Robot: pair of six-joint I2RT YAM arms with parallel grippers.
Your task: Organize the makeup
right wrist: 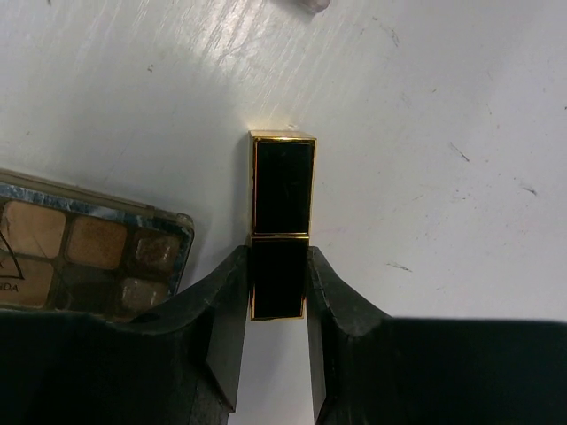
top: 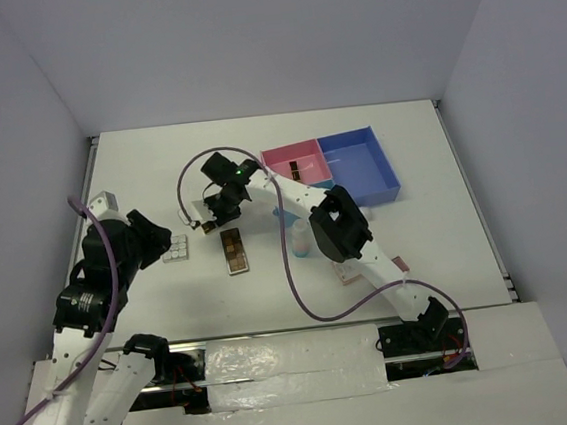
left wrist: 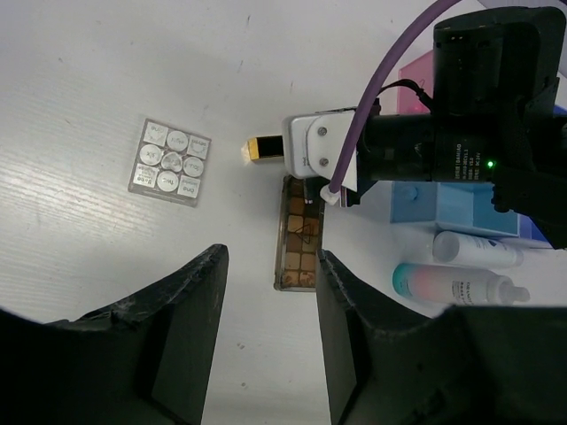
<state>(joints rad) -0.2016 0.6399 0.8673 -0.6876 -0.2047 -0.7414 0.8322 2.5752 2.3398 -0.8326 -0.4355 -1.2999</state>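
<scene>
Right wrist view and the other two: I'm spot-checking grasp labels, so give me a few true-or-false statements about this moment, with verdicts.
1. The right gripper is shut on the black-and-gold rectangular tube. True.
2. The left gripper holds the white grid palette. False: it is open and empty; the palette lies apart on the white table.
3. The long brown palette sits inside the pink-and-blue compartment tray. False: it lies on the table, outside the tray.
4. A white bottle and a teal-capped bottle lie on their sides next to each other. True.
</scene>
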